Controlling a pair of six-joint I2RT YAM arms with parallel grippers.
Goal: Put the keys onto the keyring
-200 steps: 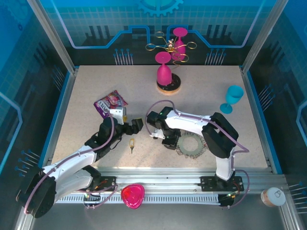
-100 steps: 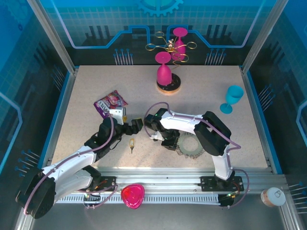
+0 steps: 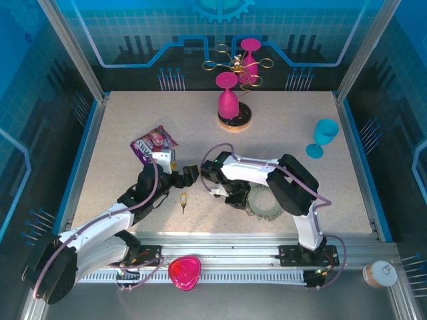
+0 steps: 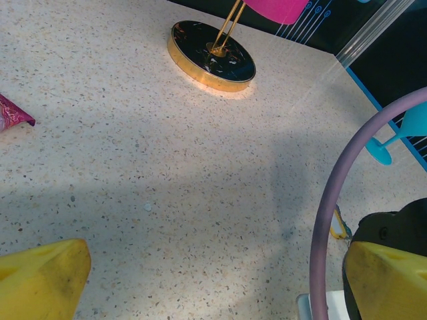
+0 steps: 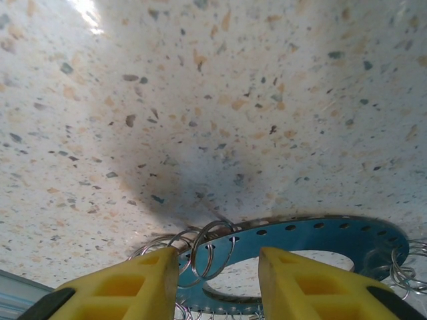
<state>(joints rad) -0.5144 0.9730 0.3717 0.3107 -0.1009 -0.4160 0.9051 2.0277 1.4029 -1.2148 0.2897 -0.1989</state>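
Speckled beige tabletop ran under both arms, closed in by blue printed panels. The wide flat blue metal keyring lay flat on it near the front, just right of centre. Its band was punched with small holes and its edge was fringed with thin wire loops. The right gripper stood over the ring's left rim with its yellow fingers partway apart. A few loops and the rim's edge sat in the gap, and nothing looked pinched. The left gripper was spread wide and empty above bare table, just left of the right one. One tiny key with a yellow head lay alone near the front edge, close below the left gripper and well apart from the ring.

The ring looked stiff, thin and light, and would likely skate on the smooth top. Lying flush, it offered little to get under, so the outer band seemed the place to pin or pinch it. The loops looked springy and apt to slip off the pads. The key, slight and easily flicked away, seemed best taken by its head.
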